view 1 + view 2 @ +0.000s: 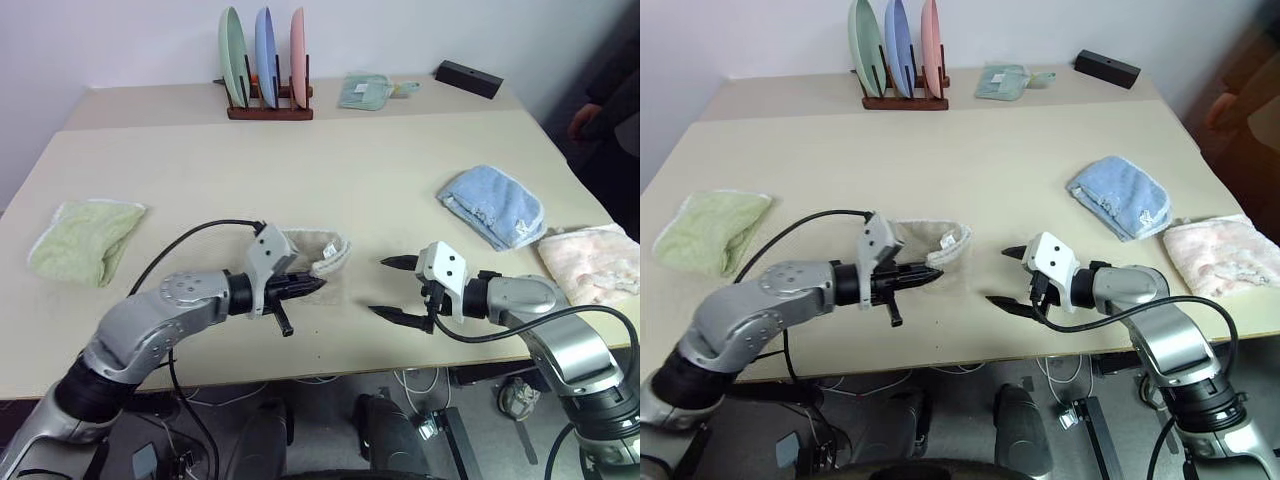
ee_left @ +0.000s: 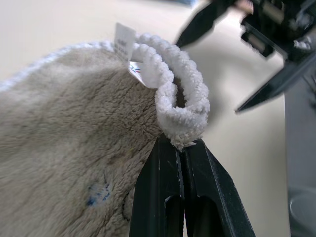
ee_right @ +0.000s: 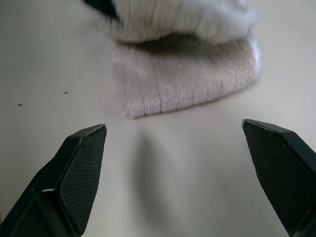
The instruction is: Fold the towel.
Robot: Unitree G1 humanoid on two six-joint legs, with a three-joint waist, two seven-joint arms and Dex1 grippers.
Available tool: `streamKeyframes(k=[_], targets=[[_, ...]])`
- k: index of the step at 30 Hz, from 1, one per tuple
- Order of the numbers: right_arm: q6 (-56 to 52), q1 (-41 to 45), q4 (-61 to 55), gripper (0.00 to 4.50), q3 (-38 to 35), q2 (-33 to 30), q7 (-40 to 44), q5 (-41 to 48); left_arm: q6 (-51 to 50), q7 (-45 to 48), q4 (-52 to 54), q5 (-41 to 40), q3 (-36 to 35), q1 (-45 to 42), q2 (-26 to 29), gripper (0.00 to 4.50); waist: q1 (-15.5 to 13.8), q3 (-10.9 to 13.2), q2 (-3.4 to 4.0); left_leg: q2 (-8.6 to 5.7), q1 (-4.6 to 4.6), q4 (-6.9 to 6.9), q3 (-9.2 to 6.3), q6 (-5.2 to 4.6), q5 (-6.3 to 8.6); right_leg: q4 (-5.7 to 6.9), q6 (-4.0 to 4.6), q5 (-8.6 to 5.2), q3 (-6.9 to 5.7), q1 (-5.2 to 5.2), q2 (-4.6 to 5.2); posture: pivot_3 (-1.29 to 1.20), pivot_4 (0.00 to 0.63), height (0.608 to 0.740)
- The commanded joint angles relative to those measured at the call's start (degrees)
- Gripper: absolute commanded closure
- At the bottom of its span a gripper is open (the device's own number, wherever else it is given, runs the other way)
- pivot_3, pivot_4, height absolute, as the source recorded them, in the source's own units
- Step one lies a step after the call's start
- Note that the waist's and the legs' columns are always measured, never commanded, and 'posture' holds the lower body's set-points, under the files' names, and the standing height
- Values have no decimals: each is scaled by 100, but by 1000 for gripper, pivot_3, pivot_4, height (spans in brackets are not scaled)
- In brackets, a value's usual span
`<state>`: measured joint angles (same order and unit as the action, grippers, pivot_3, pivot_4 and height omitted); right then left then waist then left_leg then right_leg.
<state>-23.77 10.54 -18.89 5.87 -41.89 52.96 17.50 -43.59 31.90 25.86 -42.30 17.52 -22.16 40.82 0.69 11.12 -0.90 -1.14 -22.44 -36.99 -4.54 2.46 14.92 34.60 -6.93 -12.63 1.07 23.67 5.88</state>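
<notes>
The towel (image 2: 64, 163) pinched in my left hand (image 1: 305, 286) is beige terry with white corded edging, a white tag and a small blue mark. My fingers (image 3: 79, 173) are black. At the upper middle, three plates (image 1: 265, 55) stand green, blue and pink on the pale bench (image 1: 330, 160).

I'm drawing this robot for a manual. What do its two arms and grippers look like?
Both arms are silver-grey metal with rounded joints and black rubbery sleeves near the shoulder. Each wrist bears a white angular block. The left gripper and right gripper have two tapered black fingers with textured pads. A black cable loops along each arm.
</notes>
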Motion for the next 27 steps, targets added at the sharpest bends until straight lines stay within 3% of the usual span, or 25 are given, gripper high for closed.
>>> streamKeyframes(k=[1, 6, 9, 13, 16, 18, 22, 23, 27], targets=[[110, -71, -189, 0, -197, -20, -85, -4, -32, 309, 108, 276, 120, -42, -74, 4467, 0, 0, 0, 0, 0, 0, 0, 0, 0, 0, 0, 0, 0, -1, 0, 0, 150, 740], [173, -168, -197, 0, -245, -39, -127, -36, -73, 466, 108, 410, 11, 100, -255, 4467, -3, 0, 0, 0, 0, -4, -1, 0, 0, 1, -1, 1, 0, -2, 0, 0, 150, 740], [221, -163, -153, 0, -274, -63, -134, -72, -167, 613, 206, 232, -292, 243, -259, 3734, -2, 0, 0, 0, 0, -4, -1, 0, 0, 1, -2, 1, 0, -2, 0, 0, 150, 740], [246, -23, -19, 0, -420, -183, -80, -74, -128, 586, 354, -38, -1314, 682, -100, 1856, 20, 1, 1, 1, 2, -4, -2, 0, 0, 4, -2, 1, 0, 0, 0, 0, 150, 740], [289, 63, 74, 0, -563, -294, -15, -54, -214, 530, 427, -589, -2304, 1010, -90, 1856, 6, 1, 1, 2, 2, -4, -4, 0, 0, 6, -1, 1, 0, 0, 0, 0, 150, 740], [206, 169, 119, 0, -681, -350, 72, 72, -158, 378, 400, -652, -2787, 1135, -106, 2480, -4, 1, 1, 2, 3, -5, -4, 0, 0, 5, -1, 1, -2, -2, 0, 0, 150, 740], [-20, 555, 119, 1782, -871, -259, 117, 432, -50, 67, 264, -470, -3278, 1205, -135, 4328, -6, 1, 2, 1, 3, -9, -4, 0, 0, 6, -2, 1, -2, -6, 1, 0, 150, 740], [-179, 765, 41, 2269, -849, -114, 66, 617, -76, -77, 230, -471, -3268, 1100, -233, 4500, -5, 1, 1, 1, 3, -9, -5, 0, 0, 6, -2, 1, -2, -6, 0, 0, 150, 740], [-649, 1346, -125, 4290, -462, 617, -278, 944, -25, -360, 200, -48, -2679, 751, -545, 4500, -1, 0, -1, 1, 6, -10, -9, 0, -1, 11, -4, 3, -4, -7, 0, 0, 150, 740]])
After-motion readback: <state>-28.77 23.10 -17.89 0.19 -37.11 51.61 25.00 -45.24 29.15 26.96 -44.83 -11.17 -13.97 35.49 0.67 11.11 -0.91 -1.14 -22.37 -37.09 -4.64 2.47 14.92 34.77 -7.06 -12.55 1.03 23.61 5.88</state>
